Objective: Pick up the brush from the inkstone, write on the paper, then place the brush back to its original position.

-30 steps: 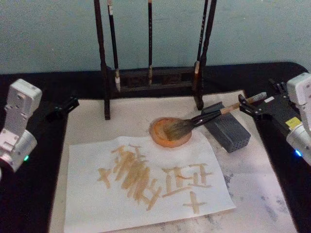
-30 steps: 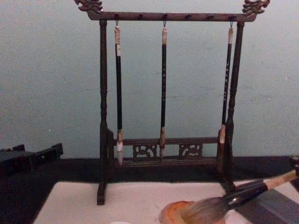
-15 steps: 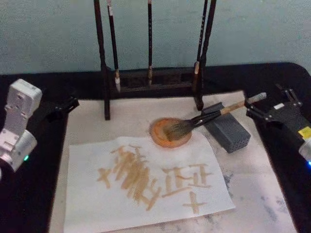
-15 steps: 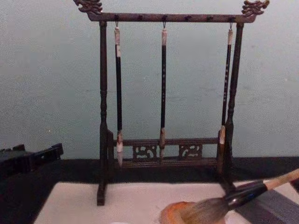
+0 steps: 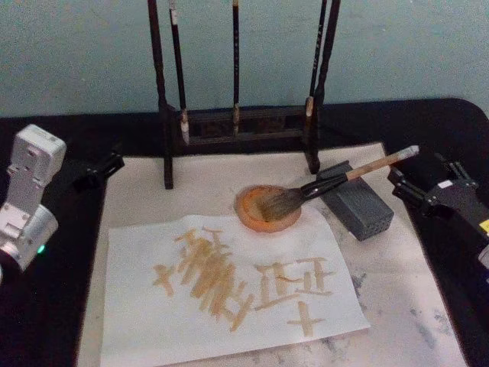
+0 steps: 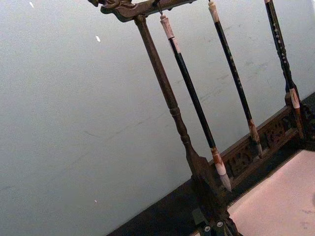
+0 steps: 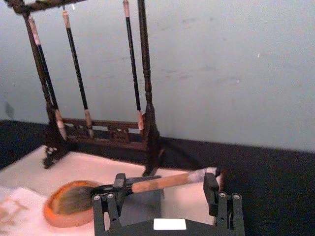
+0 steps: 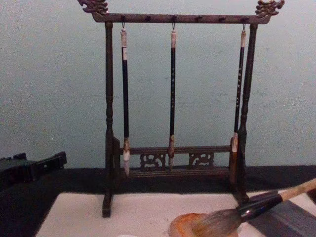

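Brush (image 5: pixel 328 182) centre-right, bristles resting in orange inkstone (image 5: pixel 248 215), handle propped on grey block (image 5: pixel 363 208), likely its home pose; right claw (image 5: pixel 422 177) released, empty, just beyond handle end; left claw (image 5: pixel 99 170) parked mid-left, open.

Tan brushed characters (image 5: pixel 229 279) on the paper (image 5: pixel 137 321): none legible. White label (image 7: pixel 170 224) on the right pincer (image 7: pixel 165 183) body: no readable print.

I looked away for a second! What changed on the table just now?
The right end effector pulled back to the right, open. The brush stayed put, bristles on the inkstone. The left end effector stayed parked at the left.
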Robot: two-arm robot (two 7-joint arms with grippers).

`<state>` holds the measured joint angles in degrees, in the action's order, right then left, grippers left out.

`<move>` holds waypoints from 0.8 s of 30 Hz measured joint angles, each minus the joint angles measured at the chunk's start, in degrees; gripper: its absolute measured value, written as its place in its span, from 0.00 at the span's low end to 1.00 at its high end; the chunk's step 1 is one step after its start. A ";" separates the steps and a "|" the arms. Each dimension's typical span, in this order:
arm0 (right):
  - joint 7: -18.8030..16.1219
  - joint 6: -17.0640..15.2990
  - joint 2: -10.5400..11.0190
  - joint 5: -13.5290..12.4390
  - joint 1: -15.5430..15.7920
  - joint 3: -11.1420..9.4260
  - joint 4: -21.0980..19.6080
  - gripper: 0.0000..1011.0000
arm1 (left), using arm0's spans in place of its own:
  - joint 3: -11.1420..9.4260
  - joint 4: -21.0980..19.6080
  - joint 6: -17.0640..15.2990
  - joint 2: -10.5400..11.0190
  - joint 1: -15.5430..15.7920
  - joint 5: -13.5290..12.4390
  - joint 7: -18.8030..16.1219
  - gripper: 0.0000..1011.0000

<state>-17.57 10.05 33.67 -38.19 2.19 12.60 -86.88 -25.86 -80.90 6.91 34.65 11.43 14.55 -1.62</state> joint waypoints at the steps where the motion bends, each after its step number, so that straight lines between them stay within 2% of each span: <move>1: 0.00 0.00 0.00 0.00 0.00 0.00 0.00 1.00 | 0.00 0.00 0.00 0.00 0.00 0.00 0.00 0.99; 2: -1.59 -0.60 -0.45 -1.83 -0.02 -0.44 0.69 1.00 | 0.00 0.00 0.00 0.00 0.00 0.00 0.00 0.99; 4: -2.85 -1.17 -0.90 -3.36 -0.09 -0.86 1.36 1.00 | 0.00 0.00 0.00 0.00 0.00 0.00 0.00 0.99; 7: -6.08 -3.11 -2.14 -7.41 -0.42 -1.87 3.17 1.00 | 0.00 0.00 0.00 0.00 0.00 0.00 0.00 0.99; 10: -7.77 -4.52 -2.79 -9.59 -0.64 -2.42 4.08 1.00 | 0.00 0.00 0.00 0.00 0.00 0.00 0.00 0.99; 12: -9.63 -6.44 -3.65 -12.40 -1.05 -3.04 5.34 1.00 | 0.00 0.00 0.00 0.00 0.00 0.00 0.00 0.99; 14: -10.07 -6.95 -3.81 -13.13 -1.17 -3.15 5.66 1.00 | 0.00 0.00 0.00 0.00 0.00 0.00 0.00 0.99; 16: -11.62 -8.96 -4.46 -16.33 -1.81 -3.49 7.25 1.00 | 0.00 0.00 0.00 0.00 0.00 0.00 0.00 0.99; 24: -13.14 -12.04 -5.52 -22.23 -3.67 -3.72 10.83 1.00 | 0.00 0.00 0.00 0.00 0.00 0.00 0.00 0.99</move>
<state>-30.70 -1.99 28.16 -60.43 -1.48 8.88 -76.04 -25.86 -80.90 6.91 34.65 11.43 14.55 -1.62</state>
